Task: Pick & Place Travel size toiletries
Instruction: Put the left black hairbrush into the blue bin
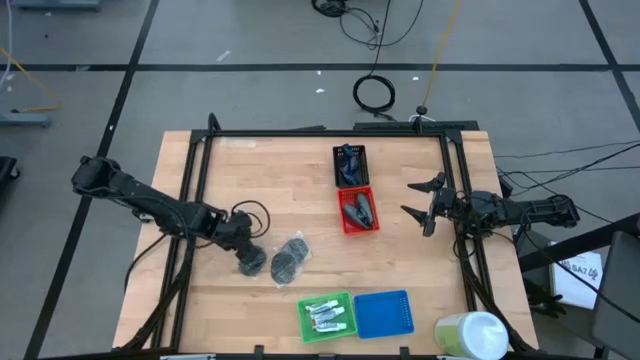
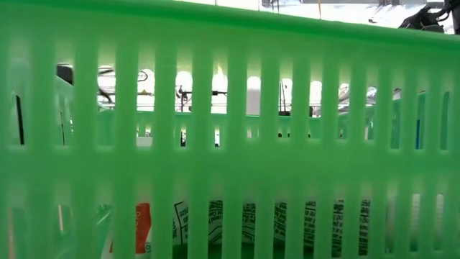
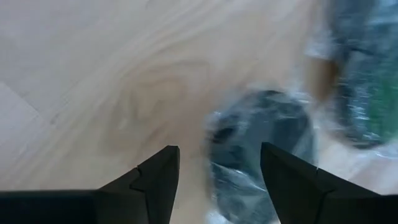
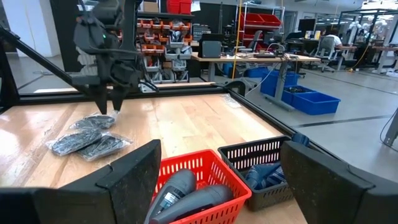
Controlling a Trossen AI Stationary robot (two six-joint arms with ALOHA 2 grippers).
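Three round dark pads in clear wrap lie on the wood. My left gripper (image 1: 250, 264) (image 3: 221, 171) is open, pointing down over the nearest pad (image 1: 253, 262) (image 3: 261, 155), which lies between and just ahead of its fingers. The other two pads lie beside it. Dark blue-grey mini bottles (image 1: 360, 210) (image 4: 186, 193) lie in the red basket (image 1: 343, 212), and navy-blue items in the black basket (image 1: 336, 165). White tubes (image 1: 325, 315) lie in the green basket (image 1: 301, 308). My right gripper (image 1: 418, 202) (image 4: 221, 165) waits open, right of the red basket. My left gripper comes at the nearest pad from above with its fingers standing on either side of the clear wrap (image 3: 217, 124). I cannot tell whether they touch it.
A blue basket (image 1: 385, 313) stands right of the green one at the near edge. A large white-and-green cylinder (image 1: 470, 335) stands at the near right corner. The green basket's wall (image 2: 230, 129) fills the low view. A black frame borders the table.
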